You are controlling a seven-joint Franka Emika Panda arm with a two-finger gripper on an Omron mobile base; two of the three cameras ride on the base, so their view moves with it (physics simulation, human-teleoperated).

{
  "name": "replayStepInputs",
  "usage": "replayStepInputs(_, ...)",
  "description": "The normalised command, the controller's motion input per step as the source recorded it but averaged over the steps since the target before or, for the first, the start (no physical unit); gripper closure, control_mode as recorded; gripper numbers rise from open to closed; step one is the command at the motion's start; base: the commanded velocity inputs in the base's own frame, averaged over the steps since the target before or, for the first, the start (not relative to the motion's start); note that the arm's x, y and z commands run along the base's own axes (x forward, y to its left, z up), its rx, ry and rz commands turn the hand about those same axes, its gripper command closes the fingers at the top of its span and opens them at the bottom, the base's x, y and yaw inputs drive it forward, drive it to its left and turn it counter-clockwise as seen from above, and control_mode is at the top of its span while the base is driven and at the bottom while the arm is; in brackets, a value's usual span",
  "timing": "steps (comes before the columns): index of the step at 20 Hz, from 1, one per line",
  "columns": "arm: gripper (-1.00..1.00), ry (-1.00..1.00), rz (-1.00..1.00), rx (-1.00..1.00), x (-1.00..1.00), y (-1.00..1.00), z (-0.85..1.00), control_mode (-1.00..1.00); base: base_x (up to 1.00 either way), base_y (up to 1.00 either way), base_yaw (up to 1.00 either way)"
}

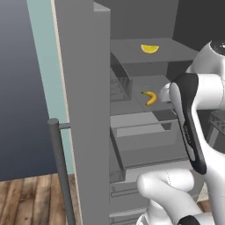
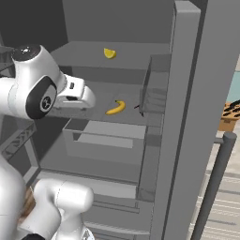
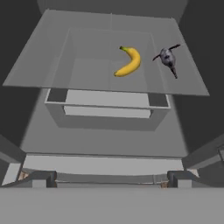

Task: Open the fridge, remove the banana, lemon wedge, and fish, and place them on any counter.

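**Fridge open, jaws wide and empty short of the banana shelf**

The fridge stands with both doors swung out, its grey interior exposed. In the left base view the left door fills the middle of the picture, with its bar handle in front. In the right base view the right door rises at the right, its handle low down.

The gripper is spread to its widest, holding nothing. Its two dark fingertips show at the bottom of the hand view, well apart from each other, with only the fridge's lower ledge between them. In the right base view the hand reaches toward the middle shelf from the left.

The banana lies on the clear middle shelf, ahead of the jaws and slightly right of their centre line, well apart from them. The fish, small and dark with thin fins, lies on the same shelf just beside the banana, further to the right of the jaws. A grey drawer sits under that shelf, between the jaws and the banana.

The lemon wedge rests on the shelf above, higher than the jaws and beyond the banana.
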Motion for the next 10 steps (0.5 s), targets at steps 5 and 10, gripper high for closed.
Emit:
replayStepInputs(5, -1.00, -0.14, 0.00, -0.07, 0.00, -0.18, 0.15, -1.00, 0.00, 0.00, 0.00)
replayStepInputs(10, -1.00, -0.23, 0.00, -0.03, 0.16, -0.27, 0.13, -1.00, 0.00, 0.00, 0.00)
